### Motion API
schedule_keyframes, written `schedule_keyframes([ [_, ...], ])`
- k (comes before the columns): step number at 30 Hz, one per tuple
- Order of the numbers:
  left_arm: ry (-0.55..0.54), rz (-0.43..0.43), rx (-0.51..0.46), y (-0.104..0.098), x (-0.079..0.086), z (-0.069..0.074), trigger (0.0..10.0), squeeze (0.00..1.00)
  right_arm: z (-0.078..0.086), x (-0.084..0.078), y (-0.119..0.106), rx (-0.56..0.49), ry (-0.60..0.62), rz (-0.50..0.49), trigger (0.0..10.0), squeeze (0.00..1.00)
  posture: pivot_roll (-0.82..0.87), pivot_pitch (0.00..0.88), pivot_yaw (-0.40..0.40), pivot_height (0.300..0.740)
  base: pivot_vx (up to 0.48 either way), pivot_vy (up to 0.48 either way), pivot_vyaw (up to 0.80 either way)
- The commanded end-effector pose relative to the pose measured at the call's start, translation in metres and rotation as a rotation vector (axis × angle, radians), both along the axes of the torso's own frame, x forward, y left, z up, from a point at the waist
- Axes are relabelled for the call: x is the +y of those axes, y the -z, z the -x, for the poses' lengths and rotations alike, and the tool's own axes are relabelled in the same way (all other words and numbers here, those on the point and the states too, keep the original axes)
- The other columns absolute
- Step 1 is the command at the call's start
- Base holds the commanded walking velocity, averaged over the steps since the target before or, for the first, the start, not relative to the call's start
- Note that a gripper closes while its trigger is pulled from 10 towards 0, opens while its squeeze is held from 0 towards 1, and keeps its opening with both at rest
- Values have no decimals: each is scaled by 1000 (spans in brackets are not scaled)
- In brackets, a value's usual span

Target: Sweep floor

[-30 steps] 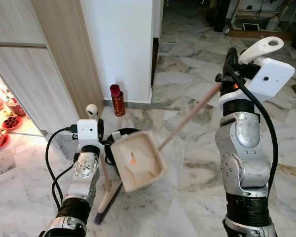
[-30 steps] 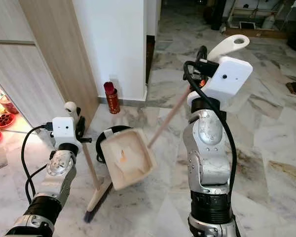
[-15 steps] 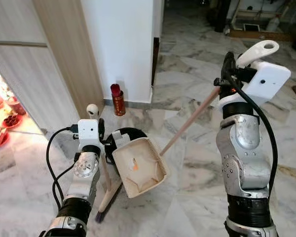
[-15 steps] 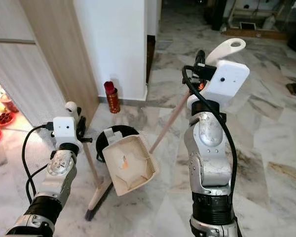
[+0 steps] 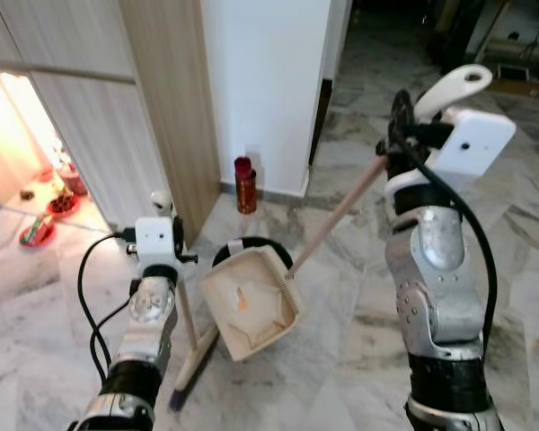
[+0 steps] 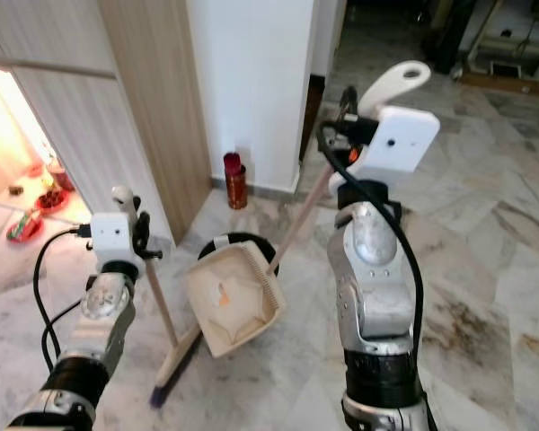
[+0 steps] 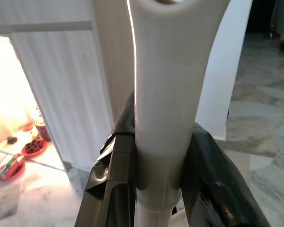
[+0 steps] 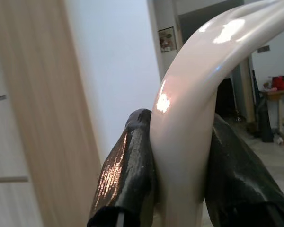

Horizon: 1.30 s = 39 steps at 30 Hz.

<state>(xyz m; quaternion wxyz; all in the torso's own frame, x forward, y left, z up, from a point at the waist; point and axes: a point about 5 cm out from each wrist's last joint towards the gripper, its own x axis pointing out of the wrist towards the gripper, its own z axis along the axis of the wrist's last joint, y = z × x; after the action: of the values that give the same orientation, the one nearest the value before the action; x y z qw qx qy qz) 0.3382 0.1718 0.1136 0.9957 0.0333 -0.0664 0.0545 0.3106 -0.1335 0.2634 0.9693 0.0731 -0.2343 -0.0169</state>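
My left gripper is shut on the cream broom handle, near its rounded top. The broom slants down to its dark bristles on the marble floor. My right gripper is raised and shut on the looped top of the dustpan's long handle. That wooden shaft runs down to the cream dustpan, which hangs tilted just in front of a black round bin. A small orange scrap lies in the pan.
A red cylinder stands at the foot of the white wall. Wood panels rise on the left, beside a lit recess with red dishes. Open marble floor stretches right and into the dark room beyond.
The whole view has shifted, so the camera moved. The dustpan has tipped and dropped a little, showing its toothed edge and more of the bin's rim. Both grips are unchanged.
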Motion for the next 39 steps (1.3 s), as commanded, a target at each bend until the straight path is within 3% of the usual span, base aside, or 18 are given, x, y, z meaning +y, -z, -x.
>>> schedule_keyframes([
  [1,13,-5,-25,-6,-5,-3,10000,0,4,-1,-14,-71,6,-3,10000,0,-22,18,6,740,307,0,669],
  [16,5,-1,-26,-6,-4,-2,10000,0,7,5,-22,-123,-41,4,10000,0,-20,20,-1,740,307,0,239],
  [39,-2,2,-29,-5,-3,-2,10000,0,11,11,-27,-169,-88,3,10000,0,-24,22,-6,740,309,0,0],
])
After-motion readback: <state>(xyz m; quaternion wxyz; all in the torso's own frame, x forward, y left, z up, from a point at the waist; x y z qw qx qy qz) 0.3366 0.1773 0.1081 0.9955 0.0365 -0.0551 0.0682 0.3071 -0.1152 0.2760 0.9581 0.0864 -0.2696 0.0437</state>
